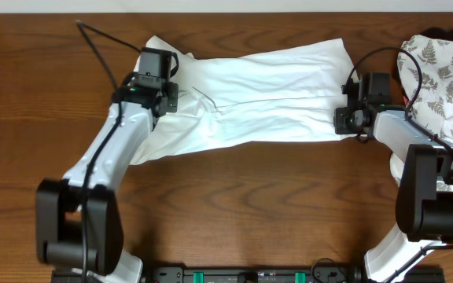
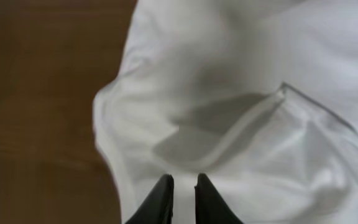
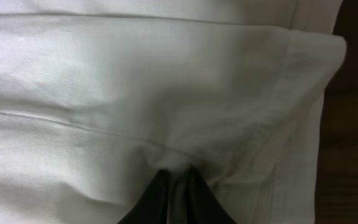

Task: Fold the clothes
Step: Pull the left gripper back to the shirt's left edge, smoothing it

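The white T-shirt (image 1: pixel 266 94) lies stretched across the far half of the table, with its chest print hidden. My left gripper (image 1: pixel 168 99) hovers above the shirt's left end. In the left wrist view its fingers (image 2: pixel 184 182) are nearly together with white cloth (image 2: pixel 260 74) below the tips. My right gripper (image 1: pixel 343 119) is at the shirt's right hem. In the right wrist view its fingers (image 3: pixel 178 175) are shut on a pinched fold of the fabric (image 3: pixel 135 74).
A white cloth with grey fern-leaf print (image 1: pixel 445 71) is bunched at the far right, just behind the right arm. Bare wooden table (image 1: pixel 258 204) shows in front of the shirt. A black cable runs from the far left to the left wrist.
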`<state>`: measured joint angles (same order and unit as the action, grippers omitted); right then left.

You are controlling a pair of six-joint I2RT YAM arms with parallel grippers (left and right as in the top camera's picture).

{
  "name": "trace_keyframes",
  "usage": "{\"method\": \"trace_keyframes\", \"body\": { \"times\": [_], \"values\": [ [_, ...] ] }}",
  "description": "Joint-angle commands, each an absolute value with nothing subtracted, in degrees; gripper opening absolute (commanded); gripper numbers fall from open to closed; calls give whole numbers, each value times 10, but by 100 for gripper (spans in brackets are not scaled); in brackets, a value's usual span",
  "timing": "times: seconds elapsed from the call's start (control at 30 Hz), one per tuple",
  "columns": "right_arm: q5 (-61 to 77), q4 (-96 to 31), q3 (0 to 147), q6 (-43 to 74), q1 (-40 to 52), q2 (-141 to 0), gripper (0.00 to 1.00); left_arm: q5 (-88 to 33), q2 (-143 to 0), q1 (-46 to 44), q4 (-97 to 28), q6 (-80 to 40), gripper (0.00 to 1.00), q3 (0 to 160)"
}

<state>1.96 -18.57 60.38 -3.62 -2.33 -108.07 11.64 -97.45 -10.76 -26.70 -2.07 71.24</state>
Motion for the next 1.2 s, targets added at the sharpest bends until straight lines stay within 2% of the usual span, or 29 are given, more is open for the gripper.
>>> {"method": "trace_keyframes", "body": {
  "times": [0.0,0.1,0.17,0.2,0.23,0.27,0.33,0.5,0.7,1.03,1.17],
  "values": [
    [23,-186,599,-44,-18,-1103,11,123,-948,-98,-316,-114,14,724],
    [23,-185,599,-44,-18,-1103,11,114,-944,-81,-379,-180,15,723],
    [23,-186,599,-44,-18,-1103,10,84,-949,-68,-399,-181,17,721],
    [23,-185,599,-44,-18,-1103,10,71,-954,-62,-404,-180,26,721],
    [23,-184,599,-44,-18,-1103,10,48,-963,-50,-404,-168,40,721],
    [23,-183,599,-44,-18,-1103,10,39,-968,-44,-401,-162,48,721],
    [23,-182,599,-44,-18,-1103,10,18,-980,-27,-390,-152,55,721],
    [23,-185,599,-44,-18,-1103,10,-102,-1009,20,-374,-127,55,721],
    [23,-186,599,-44,-18,-1103,10,-178,-1049,51,-375,-107,55,721],
    [23,-186,599,-44,-18,-1103,9,-189,-1074,51,-388,-105,52,721],
    [23,-186,599,-44,-18,-1103,9,-188,-1075,51,-388,-105,48,717]
  ]
}}
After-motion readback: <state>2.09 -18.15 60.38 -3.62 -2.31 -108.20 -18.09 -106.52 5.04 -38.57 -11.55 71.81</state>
